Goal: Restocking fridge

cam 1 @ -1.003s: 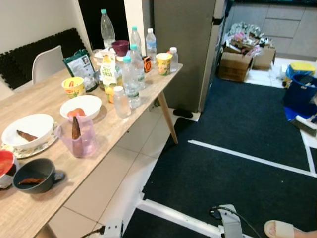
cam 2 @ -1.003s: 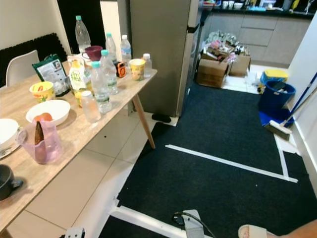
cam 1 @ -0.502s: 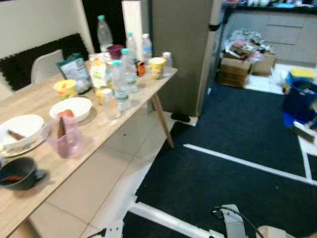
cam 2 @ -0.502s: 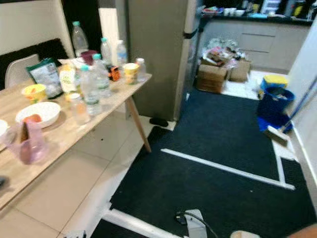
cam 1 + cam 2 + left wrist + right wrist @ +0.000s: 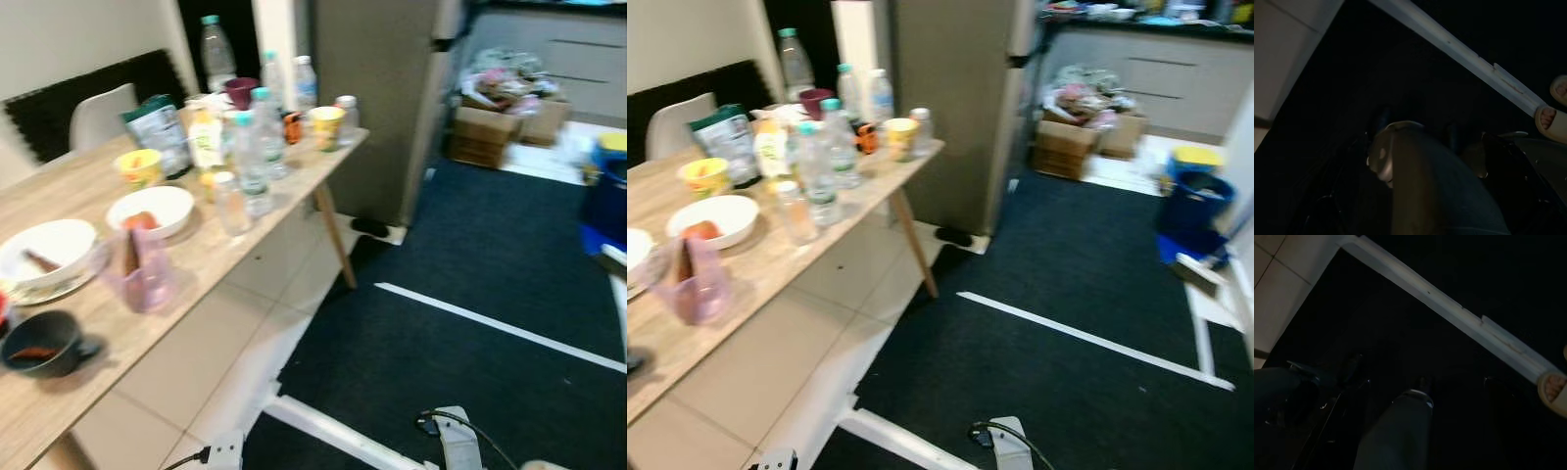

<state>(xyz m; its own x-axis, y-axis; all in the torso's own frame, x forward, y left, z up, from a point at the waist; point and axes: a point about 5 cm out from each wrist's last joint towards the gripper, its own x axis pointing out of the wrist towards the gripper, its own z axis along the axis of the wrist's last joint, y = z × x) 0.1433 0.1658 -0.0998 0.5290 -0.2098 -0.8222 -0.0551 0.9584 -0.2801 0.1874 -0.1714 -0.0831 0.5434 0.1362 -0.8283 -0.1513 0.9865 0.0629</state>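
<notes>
A tall grey fridge (image 5: pixel 377 88) stands shut past the far end of a long wooden table (image 5: pixel 88 304). Several water bottles (image 5: pixel 257 147) cluster on the table's far end with a juice carton (image 5: pixel 205 142), a yellow cup (image 5: pixel 325 125), a green snack bag (image 5: pixel 157 122) and a maroon bowl (image 5: pixel 239 91). Closer to me are a white bowl with a tomato (image 5: pixel 152 209), a pink jug (image 5: pixel 140 269), a white dish (image 5: pixel 44 253) and a dark grey mug (image 5: pixel 39 343). Both arms hang idle beside my legs over the dark carpet.
A white chair (image 5: pixel 98 113) stands behind the table. Cardboard boxes (image 5: pixel 490 132) and a blue bin (image 5: pixel 1195 201) sit at the back right. White tape (image 5: pixel 500 328) crosses the dark carpet. A cable and grey device (image 5: pixel 456 446) are part of my own arm. A person's sandalled foot (image 5: pixel 1552 389) is close by.
The camera has swayed and the picture is blurred; the table's things keep their places. The person's sandalled foot at the lower right has slipped out of the head views.
</notes>
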